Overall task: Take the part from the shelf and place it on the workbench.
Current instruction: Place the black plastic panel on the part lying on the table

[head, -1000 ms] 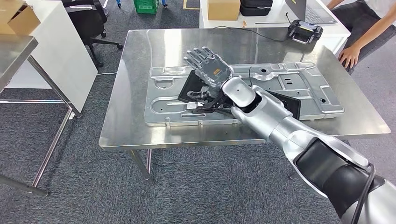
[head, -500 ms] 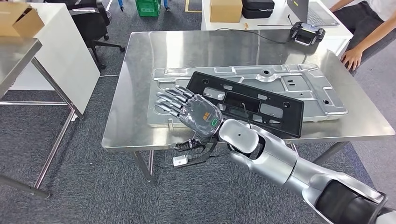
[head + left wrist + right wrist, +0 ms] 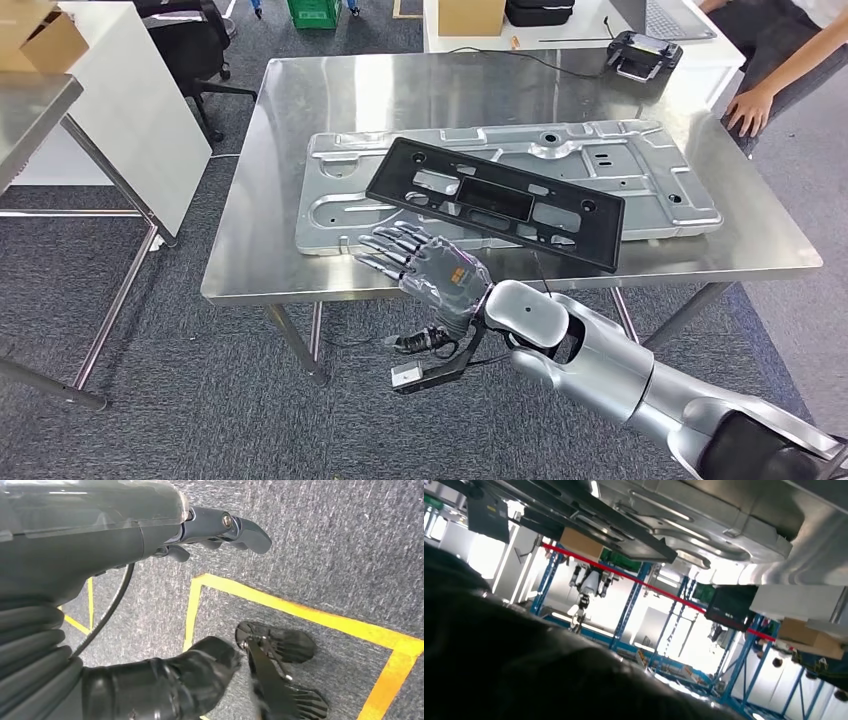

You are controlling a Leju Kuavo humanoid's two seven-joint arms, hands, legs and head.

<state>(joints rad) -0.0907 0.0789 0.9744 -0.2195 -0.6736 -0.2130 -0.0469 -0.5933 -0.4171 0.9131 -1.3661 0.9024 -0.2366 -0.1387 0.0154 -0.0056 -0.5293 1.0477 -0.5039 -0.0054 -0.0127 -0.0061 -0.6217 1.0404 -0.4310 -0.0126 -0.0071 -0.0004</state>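
Note:
The black rectangular part point(image 3: 495, 200) lies flat and slightly askew on a silver stamped panel point(image 3: 650, 170), which rests on the steel workbench point(image 3: 330, 90). My right hand point(image 3: 430, 270) hovers at the bench's near edge, in front of the part and clear of it, fingers spread and holding nothing. In the right wrist view that hand is a dark blur point(image 3: 524, 670) below the undersides of the bench and panel. My left hand point(image 3: 100, 535) hangs over the grey floor with its fingers out straight and nothing in them.
A person point(image 3: 770, 90) sits at the far right, one hand near the bench corner. Behind the bench, a white table carries a black device point(image 3: 640, 55) and a cardboard box point(image 3: 470, 15). A steel shelf with a box point(image 3: 40, 40) stands at the left, beside an office chair point(image 3: 190, 40).
My right hand has drawn back from above the part, toward me and down to the bench's near edge. The black part now lies free on the panel.

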